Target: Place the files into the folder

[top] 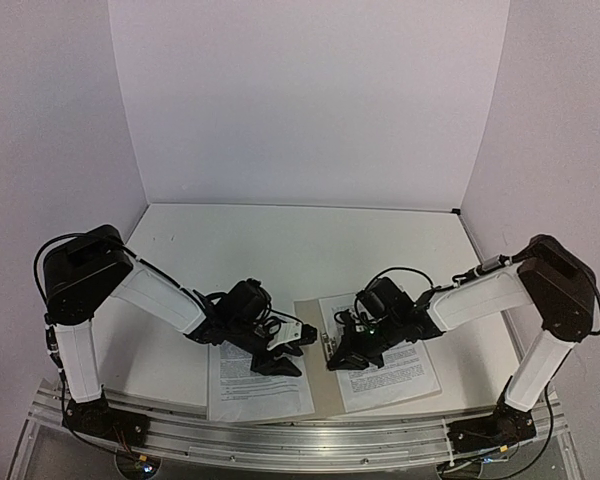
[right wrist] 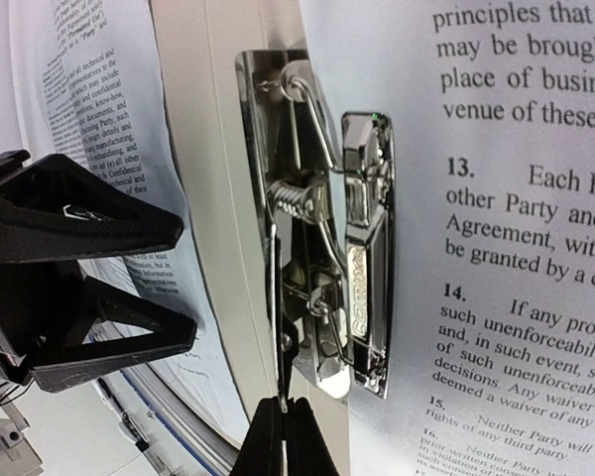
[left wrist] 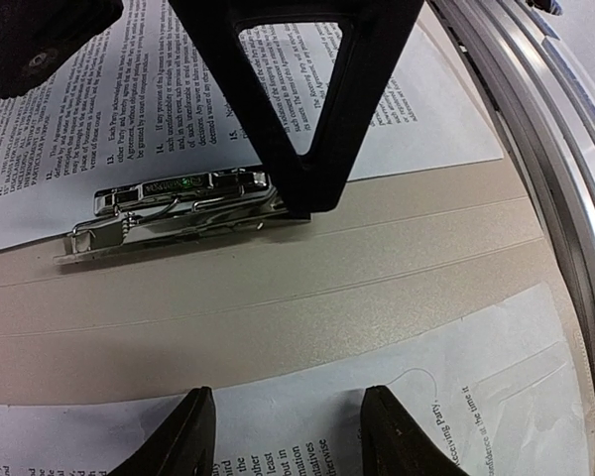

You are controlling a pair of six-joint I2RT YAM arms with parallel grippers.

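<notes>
Sheets are lying on both halves of the open folder (left wrist: 278, 288), at lower centre of the overhead view. Left end effector (left wrist: 290, 421) is resting half open on the left sheet (top: 250, 390). Right end effector (right wrist: 283, 436), pressed together, is touching the metal clip (right wrist: 327, 258) at its end; it should probably be levering gently, keeping the right sheet (top: 392, 375) squared beneath. White table (top: 280, 250) and pale walls (top: 310, 100) are surrounding everything.

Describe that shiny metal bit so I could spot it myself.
Find the tan folder lying open at the near edge of the table. By its central fold, at the edge of the right-hand printed sheet, sits a metal clip. It alone is shiny chrome among flat paper and card.
</notes>
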